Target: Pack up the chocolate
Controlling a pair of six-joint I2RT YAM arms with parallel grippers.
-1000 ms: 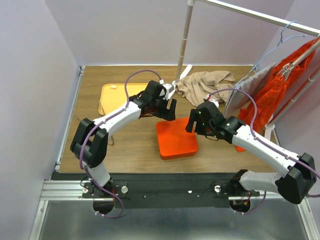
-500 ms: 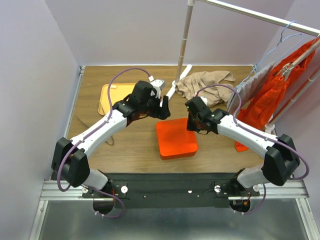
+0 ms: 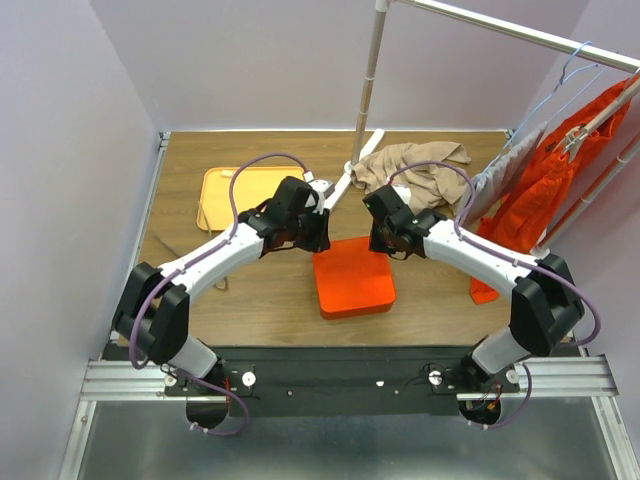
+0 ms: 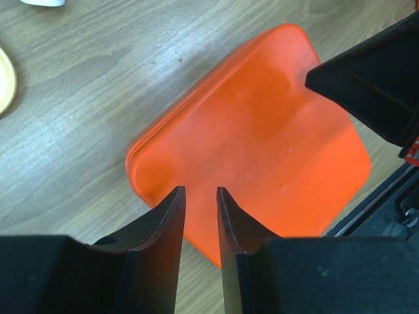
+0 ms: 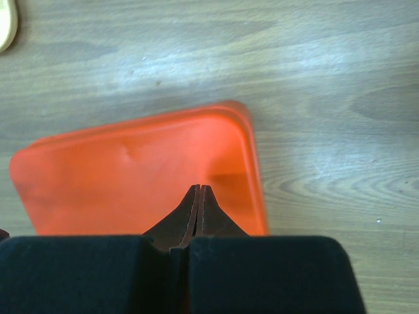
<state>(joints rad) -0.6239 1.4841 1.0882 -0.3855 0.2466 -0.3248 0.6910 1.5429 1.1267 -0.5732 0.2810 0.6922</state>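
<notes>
Pressure on the orange box (image 4: pixel 262 150) should go down evenly, we judge, so it does not skate across the counter (image 5: pixel 314 65). Both arms reach inward over its far edge. The left tool (image 4: pixel 200 191) is narrowly parted and empty, the right tool (image 5: pixel 198 190) pinched together on nothing. No chocolate shows; perhaps it lies inside.

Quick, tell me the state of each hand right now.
Left hand: open by a narrow gap, holding nothing.
Right hand: closed, fingers pressed together, holding nothing.
</notes>
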